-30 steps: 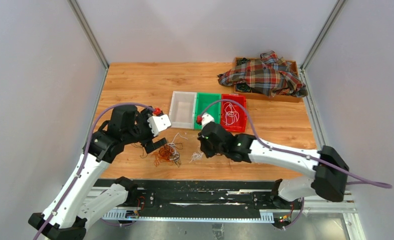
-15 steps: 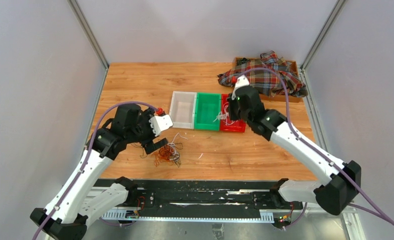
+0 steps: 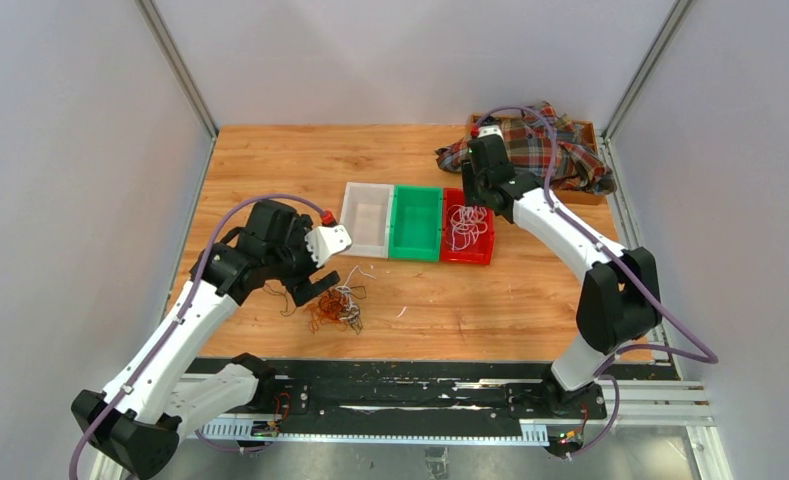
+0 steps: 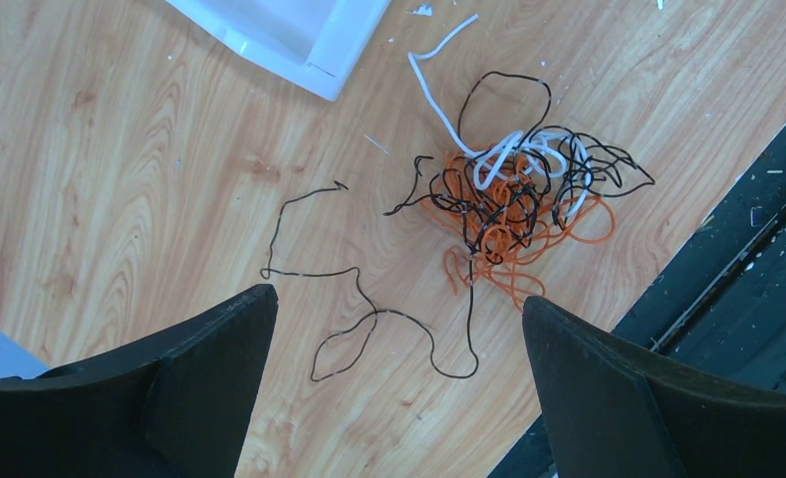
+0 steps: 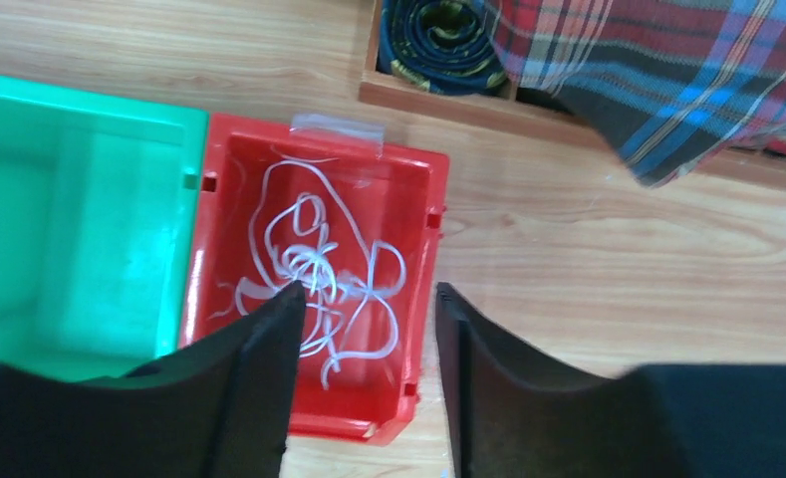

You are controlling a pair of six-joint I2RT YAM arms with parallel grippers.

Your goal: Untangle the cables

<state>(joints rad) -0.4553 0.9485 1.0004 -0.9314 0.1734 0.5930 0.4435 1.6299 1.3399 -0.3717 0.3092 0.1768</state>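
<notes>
Cables (image 4: 498, 214) tangled on your bench (image 4: 120, 149), more in the red bin (image 5: 423, 159).
Your left pincer (image 4: 396, 302) and right pincer (image 5: 369, 291) both gape empty.

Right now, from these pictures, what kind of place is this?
Probably a robot test cell in a lab, not a home: a wooden table walled by plain grey panels on metal posts, with two robot arms bolted to a rail and coloured sorting bins.

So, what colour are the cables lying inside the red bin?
The cables in the red bin are white; the right wrist view shows them best.
</notes>
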